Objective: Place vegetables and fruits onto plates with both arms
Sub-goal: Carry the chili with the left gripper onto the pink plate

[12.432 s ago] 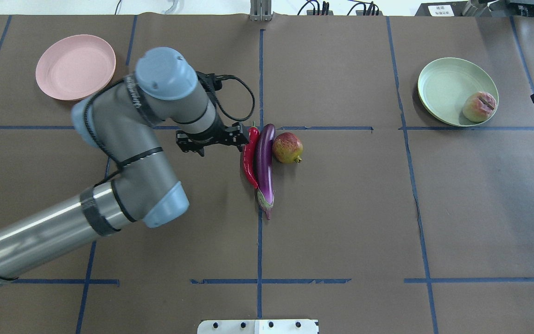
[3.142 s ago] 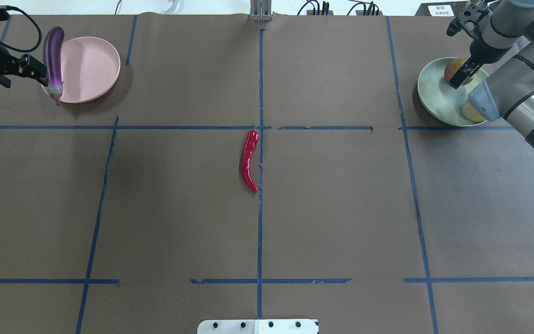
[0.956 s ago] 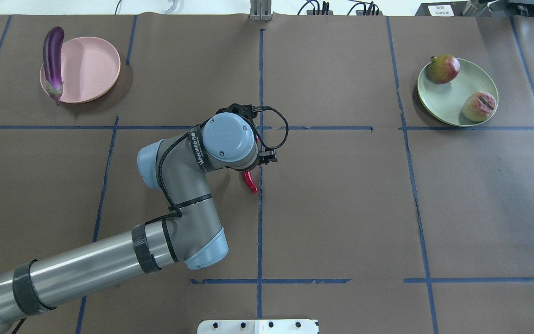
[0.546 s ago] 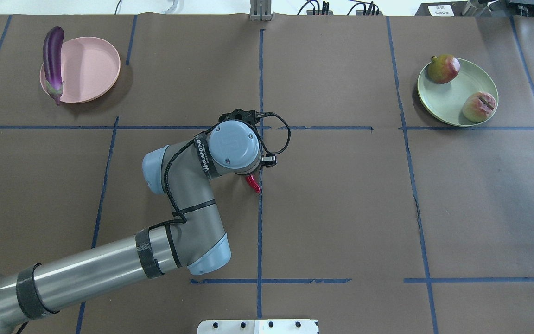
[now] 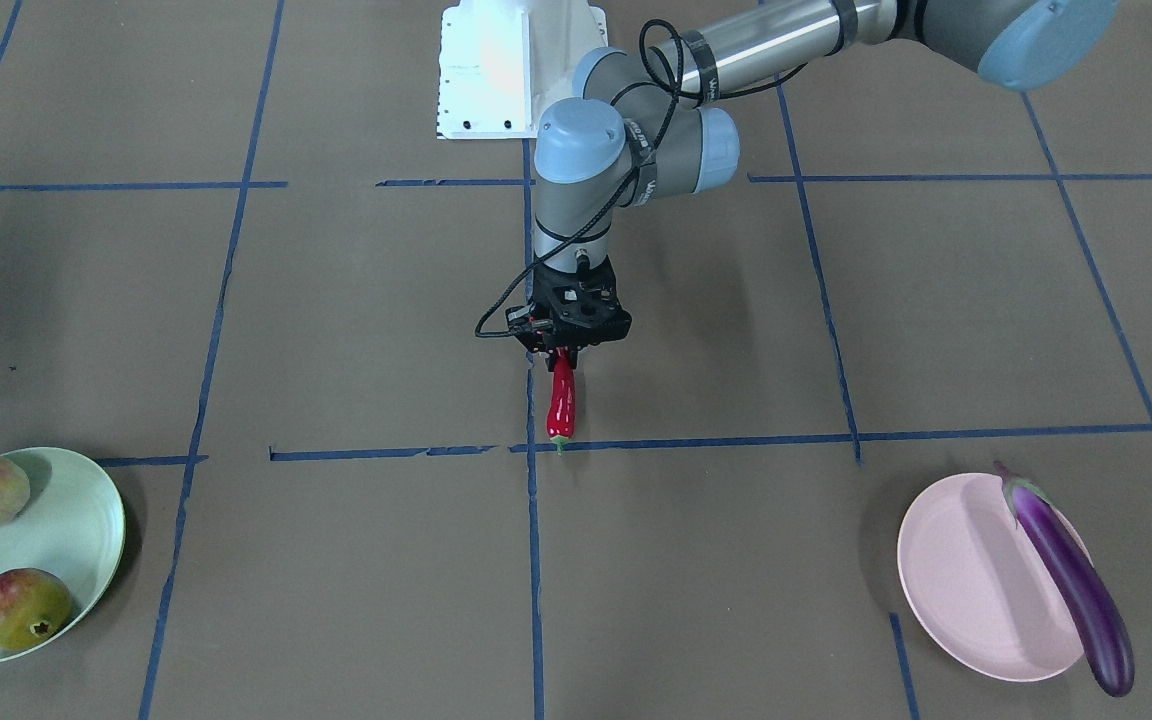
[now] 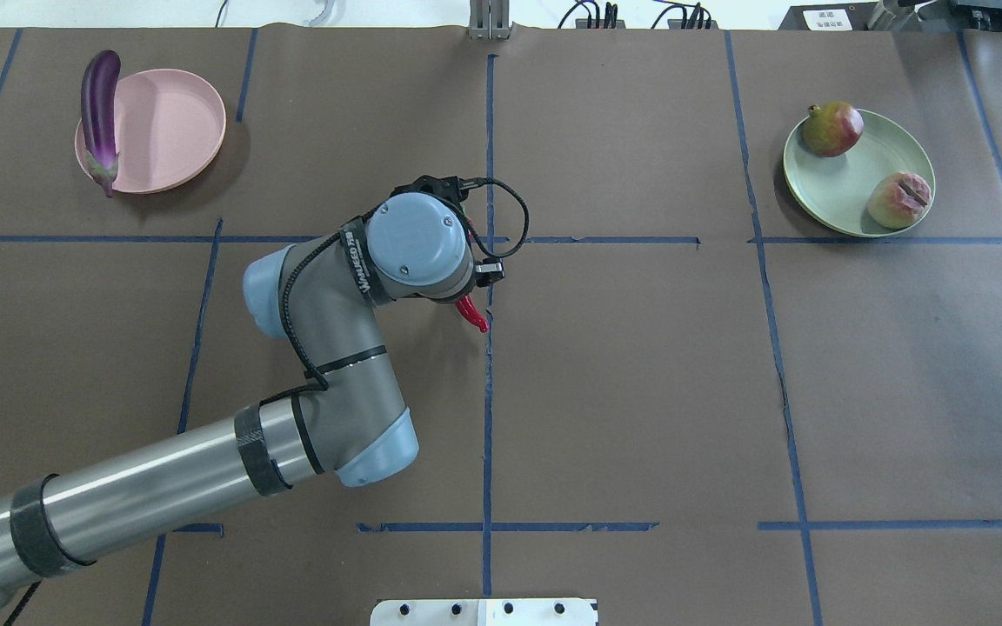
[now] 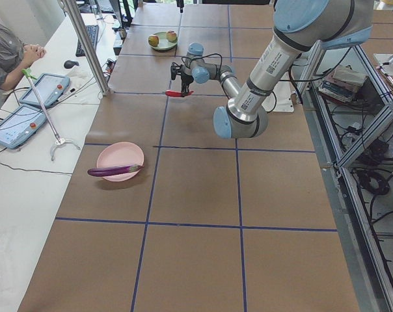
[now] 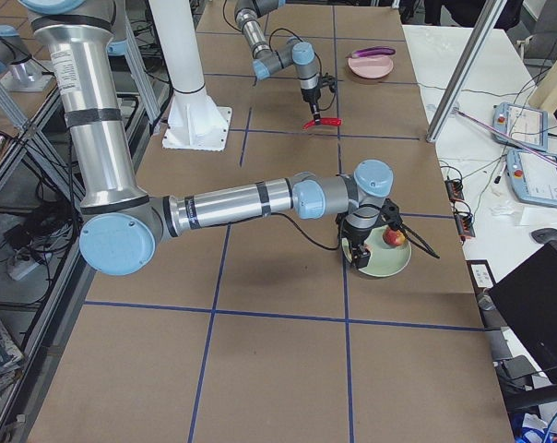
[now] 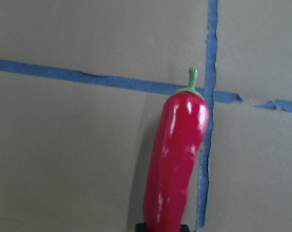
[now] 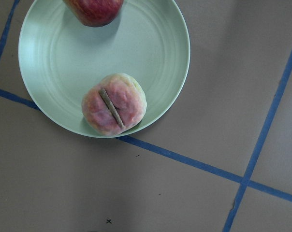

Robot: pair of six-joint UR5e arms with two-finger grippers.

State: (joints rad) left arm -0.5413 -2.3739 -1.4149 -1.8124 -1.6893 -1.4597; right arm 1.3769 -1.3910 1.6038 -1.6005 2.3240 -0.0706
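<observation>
My left gripper (image 5: 564, 352) is shut on the pointed end of the red chili pepper (image 5: 561, 405) at the table's centre. The pepper's stem end points away from the robot, and it hangs just above the paper. In the overhead view only its tip (image 6: 470, 315) shows under the wrist. The purple eggplant (image 5: 1071, 580) lies across the rim of the pink plate (image 5: 956, 590). The peach (image 10: 114, 110) and the pomegranate (image 6: 831, 128) sit on the green plate (image 10: 151, 53). My right gripper (image 8: 358, 254) hovers over that plate; it is open.
Brown paper with blue tape lines covers the table. The white base block (image 5: 486, 70) stands at the robot's edge. A person sits at a side table with tablets (image 7: 43, 91) beyond the left end.
My left arm has drawn the chili pepper up and a little towards the far left. Before that, the eggplant went onto the pink plate and the pomegranate onto the green one.
</observation>
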